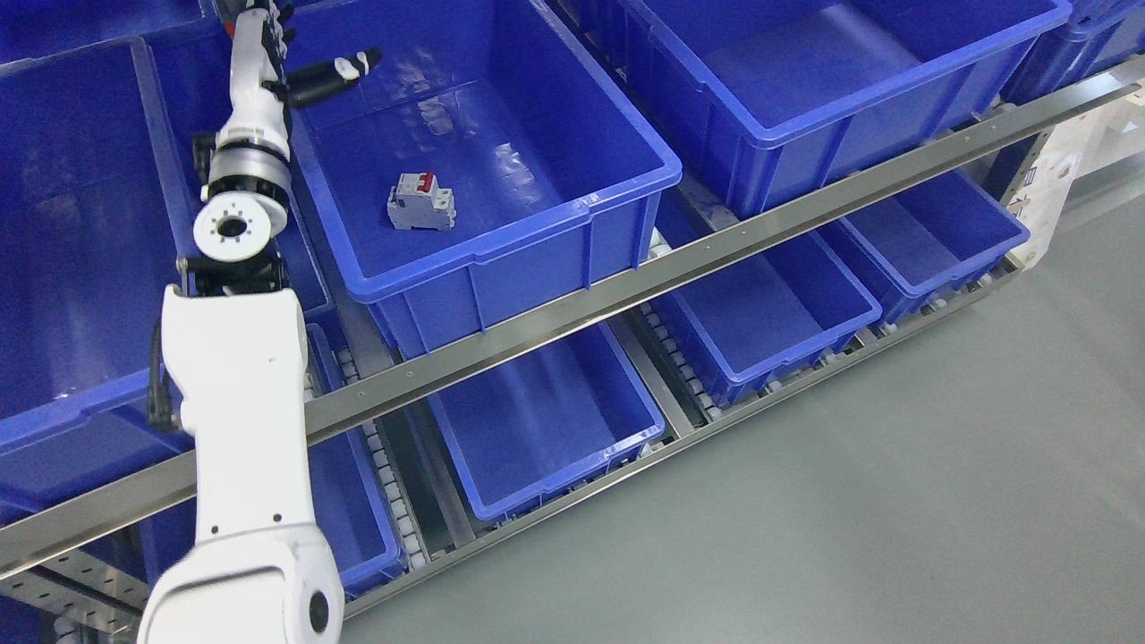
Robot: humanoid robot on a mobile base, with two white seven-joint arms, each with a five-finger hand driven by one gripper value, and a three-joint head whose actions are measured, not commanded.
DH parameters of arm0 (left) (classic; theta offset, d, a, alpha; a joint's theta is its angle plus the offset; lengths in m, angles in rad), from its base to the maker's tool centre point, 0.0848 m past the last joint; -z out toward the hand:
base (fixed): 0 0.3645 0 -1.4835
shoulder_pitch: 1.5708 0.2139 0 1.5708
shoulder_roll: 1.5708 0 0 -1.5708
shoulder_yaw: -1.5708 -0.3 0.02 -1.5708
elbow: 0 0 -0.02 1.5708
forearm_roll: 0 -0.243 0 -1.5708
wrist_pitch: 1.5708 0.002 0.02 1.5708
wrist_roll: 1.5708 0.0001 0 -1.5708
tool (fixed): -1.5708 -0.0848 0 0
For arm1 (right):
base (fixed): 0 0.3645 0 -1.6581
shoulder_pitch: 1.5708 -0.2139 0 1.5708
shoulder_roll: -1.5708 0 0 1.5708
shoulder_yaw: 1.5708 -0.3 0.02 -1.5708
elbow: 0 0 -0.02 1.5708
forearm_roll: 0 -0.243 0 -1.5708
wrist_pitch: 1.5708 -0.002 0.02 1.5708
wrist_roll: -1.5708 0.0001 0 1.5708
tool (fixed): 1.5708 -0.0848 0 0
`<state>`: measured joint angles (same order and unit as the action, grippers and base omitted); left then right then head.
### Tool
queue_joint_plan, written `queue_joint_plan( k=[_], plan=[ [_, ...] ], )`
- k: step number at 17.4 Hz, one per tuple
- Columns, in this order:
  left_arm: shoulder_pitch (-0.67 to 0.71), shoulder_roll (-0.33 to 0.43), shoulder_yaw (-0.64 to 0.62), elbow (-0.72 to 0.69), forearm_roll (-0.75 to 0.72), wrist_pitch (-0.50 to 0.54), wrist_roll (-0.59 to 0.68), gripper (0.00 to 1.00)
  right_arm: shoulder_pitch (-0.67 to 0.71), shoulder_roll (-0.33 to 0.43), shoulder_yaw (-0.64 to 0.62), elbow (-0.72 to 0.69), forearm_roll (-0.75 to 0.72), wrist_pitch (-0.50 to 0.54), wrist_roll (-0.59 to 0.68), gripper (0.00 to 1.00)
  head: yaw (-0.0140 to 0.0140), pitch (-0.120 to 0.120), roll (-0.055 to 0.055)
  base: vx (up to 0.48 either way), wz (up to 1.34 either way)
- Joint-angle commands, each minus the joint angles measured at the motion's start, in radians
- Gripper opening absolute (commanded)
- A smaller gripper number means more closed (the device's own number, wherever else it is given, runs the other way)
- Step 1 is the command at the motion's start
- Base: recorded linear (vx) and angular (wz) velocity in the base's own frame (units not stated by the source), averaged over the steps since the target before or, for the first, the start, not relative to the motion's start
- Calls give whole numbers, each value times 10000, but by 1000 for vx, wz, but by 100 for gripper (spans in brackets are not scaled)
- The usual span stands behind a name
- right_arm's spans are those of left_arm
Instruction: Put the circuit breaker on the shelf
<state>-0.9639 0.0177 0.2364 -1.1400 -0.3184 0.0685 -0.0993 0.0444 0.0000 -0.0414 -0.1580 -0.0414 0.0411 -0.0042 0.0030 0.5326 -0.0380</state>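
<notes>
A grey circuit breaker with red switches [421, 201] lies on the floor of a blue bin [617, 201] on the upper shelf level. My left arm reaches up from the lower left along that bin's left wall. My left hand [304, 54] is at the top left, above the bin's far left corner, with a black finger [333, 76] stretched out to the right and nothing in it. The hand is well apart from the breaker. The upper part of the hand is cut off by the picture's edge. My right arm does not show.
Blue bins flank it: one at the left [80, 268], one at the upper right [805, 116]. A metal shelf rail [626, 277] runs diagonally across the front. Lower bins [555, 420] [769, 313] sit on roller tracks. Grey floor [894, 492] lies at the right.
</notes>
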Motion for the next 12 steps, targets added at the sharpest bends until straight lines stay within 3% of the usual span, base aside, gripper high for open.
queue_joint_plan(
  k=[1,12],
  plan=[
    [3148,-3,-661,-5720,423,-652,57,100,1,-175,0,0,0,65,11,100,0,0,0,0,0],
    [3135,-3,-753,-5720,423,-593,502,100,1,-175,0,0,0,65,11,100,0,0,0,-23,-25]
  ],
)
